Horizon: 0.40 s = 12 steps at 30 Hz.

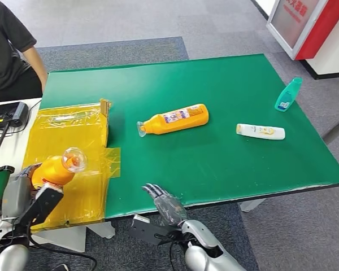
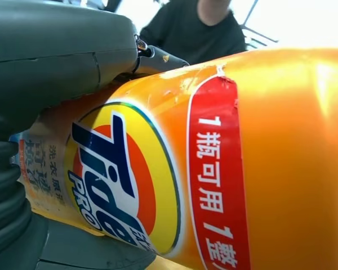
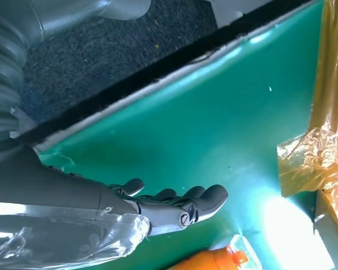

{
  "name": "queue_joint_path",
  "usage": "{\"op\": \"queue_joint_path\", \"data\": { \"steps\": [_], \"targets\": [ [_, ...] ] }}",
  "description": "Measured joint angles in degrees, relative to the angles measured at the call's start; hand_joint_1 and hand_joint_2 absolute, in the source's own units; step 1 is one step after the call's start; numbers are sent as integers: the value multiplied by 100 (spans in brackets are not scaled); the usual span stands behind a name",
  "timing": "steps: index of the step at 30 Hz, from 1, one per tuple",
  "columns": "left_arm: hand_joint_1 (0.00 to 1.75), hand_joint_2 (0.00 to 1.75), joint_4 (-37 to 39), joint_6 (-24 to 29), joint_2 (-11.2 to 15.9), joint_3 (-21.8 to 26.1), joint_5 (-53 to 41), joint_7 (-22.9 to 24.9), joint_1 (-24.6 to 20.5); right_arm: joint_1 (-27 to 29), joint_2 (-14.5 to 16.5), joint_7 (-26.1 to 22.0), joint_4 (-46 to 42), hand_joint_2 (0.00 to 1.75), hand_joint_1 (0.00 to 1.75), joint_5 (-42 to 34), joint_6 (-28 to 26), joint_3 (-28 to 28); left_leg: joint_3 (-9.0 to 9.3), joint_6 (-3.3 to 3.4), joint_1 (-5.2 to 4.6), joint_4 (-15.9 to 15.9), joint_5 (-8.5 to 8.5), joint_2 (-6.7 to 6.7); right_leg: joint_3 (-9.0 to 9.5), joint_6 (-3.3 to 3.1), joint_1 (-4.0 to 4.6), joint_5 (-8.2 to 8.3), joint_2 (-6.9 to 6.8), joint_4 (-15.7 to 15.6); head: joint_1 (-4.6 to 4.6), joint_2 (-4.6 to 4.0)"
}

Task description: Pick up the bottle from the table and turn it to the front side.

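While the left hand (image 1: 29,189) hugs one orange bottle (image 1: 57,168) above the yellow sheet (image 1: 68,132), its clear cap pointing away, the right hand (image 1: 165,202) waits flat and empty at the green table's (image 1: 227,164) near edge, closer to the other orange bottle (image 1: 174,119) lying sideways beyond.

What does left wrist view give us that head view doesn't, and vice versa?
Left wrist alone: the held orange Tide bottle's front label, with its logo and a red strip of Chinese text. Head alone: the green table, a second orange bottle lying on it, a white tube, a teal bottle, yellow film, and the open right hand. Both: the left hand gripping the Tide bottle, and a person in black.
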Motion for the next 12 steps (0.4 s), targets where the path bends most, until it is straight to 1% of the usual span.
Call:
{"op": "queue_joint_path", "data": {
  "steps": [3,6,10,12],
  "targets": [
    [175,175,364,-212,226,90,-228,199,-201,126,-27,-16,-120,175,0,-2,81,-70,0,-1,0,0,1,0,0,0,0,0,0,0,0,0],
    [175,175,820,-374,420,131,-366,270,-486,207,-52,-65,-200,175,0,-14,160,-104,-1,-2,0,0,3,0,-2,-2,0,2,0,1,0,0],
    [175,175,1491,-506,671,130,-454,185,-984,237,-80,-163,-265,175,0,-79,274,-108,-3,-3,0,0,9,0,-5,-5,0,6,0,1,0,0],
    [175,175,1741,-509,743,122,-477,109,-1188,237,-90,-201,-285,175,0,-113,317,-108,-3,-5,0,0,11,0,-5,-5,0,8,0,2,-1,0]
  ]
}}
